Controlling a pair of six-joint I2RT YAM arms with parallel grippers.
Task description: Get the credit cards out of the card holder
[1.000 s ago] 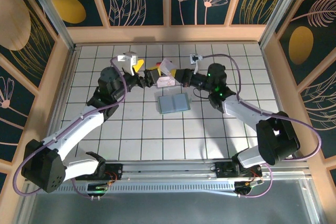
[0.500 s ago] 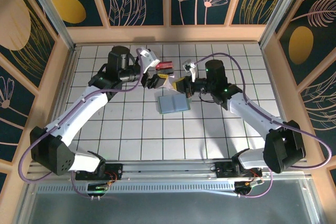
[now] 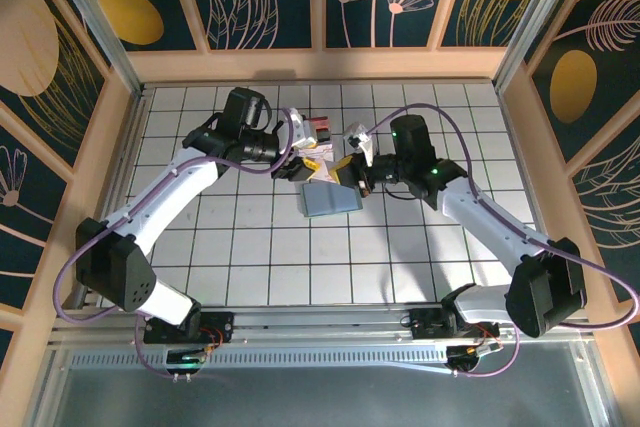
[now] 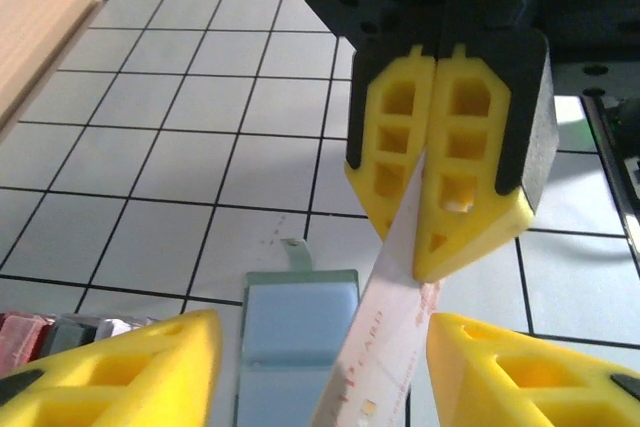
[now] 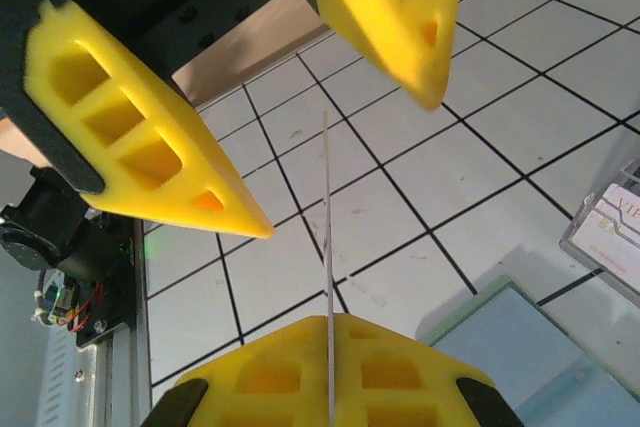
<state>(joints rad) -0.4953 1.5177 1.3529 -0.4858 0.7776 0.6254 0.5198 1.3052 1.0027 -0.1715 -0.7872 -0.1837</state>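
Right gripper above card holder, pinching white-pinkish credit card; left gripper jaws spread, straddling card above holder.

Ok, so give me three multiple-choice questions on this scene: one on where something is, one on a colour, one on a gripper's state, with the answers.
1. Where does the card holder lie?
A. Upright against the back wall.
B. Flat on the tiled table.
C. Hanging over the near edge.

2. What colour is the credit card pinched in the right gripper?
A. Black.
B. Green.
C. White-pinkish.

3. How does the left gripper stand?
A. Open, one finger on either side of the card.
B. Shut on the card holder.
C. Shut on nothing.

Answers: B, the top view shows the holder lying on the tiles below both grippers. C, the left wrist view shows a pale card with pink print. A, both wrist views show its yellow fingers apart and clear of the card.
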